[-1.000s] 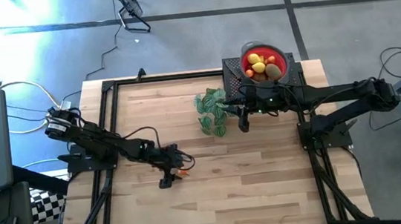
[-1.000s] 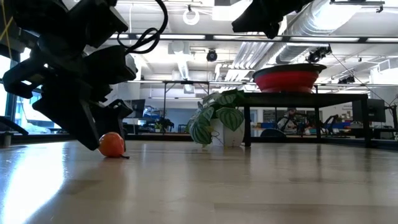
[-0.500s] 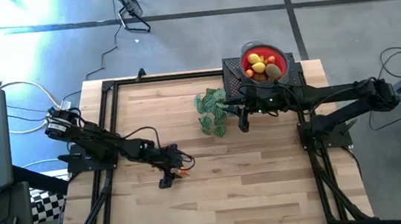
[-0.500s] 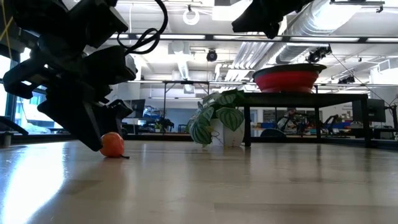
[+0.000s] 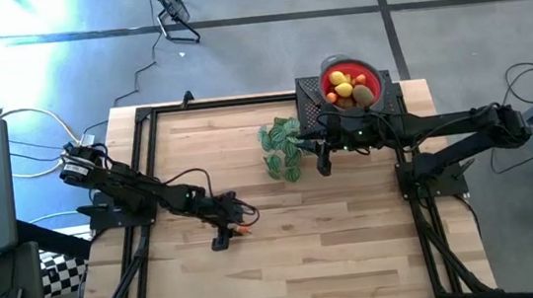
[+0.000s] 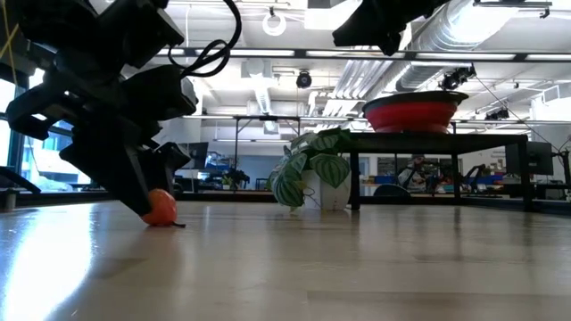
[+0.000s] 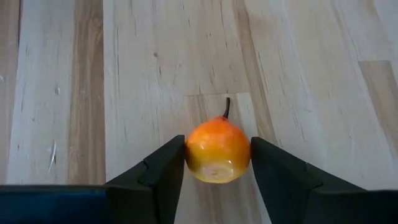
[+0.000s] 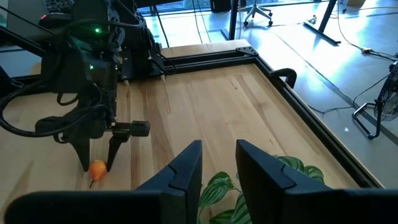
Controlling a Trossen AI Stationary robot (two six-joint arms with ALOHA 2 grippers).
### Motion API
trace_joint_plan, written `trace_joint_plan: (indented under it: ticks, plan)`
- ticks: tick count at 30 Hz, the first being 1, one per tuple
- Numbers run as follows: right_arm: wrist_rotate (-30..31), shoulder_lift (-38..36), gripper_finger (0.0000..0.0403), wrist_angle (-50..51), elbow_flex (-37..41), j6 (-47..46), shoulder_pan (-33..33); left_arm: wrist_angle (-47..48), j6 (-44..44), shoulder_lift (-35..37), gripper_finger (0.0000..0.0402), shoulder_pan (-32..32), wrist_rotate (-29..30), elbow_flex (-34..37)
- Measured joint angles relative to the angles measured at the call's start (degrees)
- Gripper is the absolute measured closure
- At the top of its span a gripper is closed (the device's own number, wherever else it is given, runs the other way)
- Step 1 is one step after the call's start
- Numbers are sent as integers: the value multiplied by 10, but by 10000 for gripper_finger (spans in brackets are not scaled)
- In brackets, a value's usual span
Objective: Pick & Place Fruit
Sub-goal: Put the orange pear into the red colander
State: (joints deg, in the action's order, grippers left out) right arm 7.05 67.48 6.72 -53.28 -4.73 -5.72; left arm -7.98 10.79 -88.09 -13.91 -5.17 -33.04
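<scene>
we see the left gripper point(image 7: 217, 163) low on the desk point(image 5: 354, 229), its fingers point(image 7: 163, 169) pressed against both sides of an orange fruit point(image 7: 217, 152) that sits on the wood, its dark stem pointing away from the wrist. from the low view the fruit point(image 6: 161, 207) touches the desk under the dark arm. the right gripper point(image 8: 217, 163) hangs above the green plant sprig point(image 5: 281, 147), fingers narrow with a slim gap and holding nothing. more fruits lie piled in the red bowl point(image 5: 365, 68) on a black stand beyond it.
</scene>
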Motion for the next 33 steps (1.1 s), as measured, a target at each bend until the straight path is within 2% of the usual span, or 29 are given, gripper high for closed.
trace_joint_plan:
  ticks: [11, 33]
  plan:
    - [-31, 0, 312, 0, 0, 0, 0, -16, 11, 2, 227, 0, -3, 0]
    - [-30, 0, 312, 0, 0, 0, 0, -29, 31, 2, 227, 1, -18, 0]
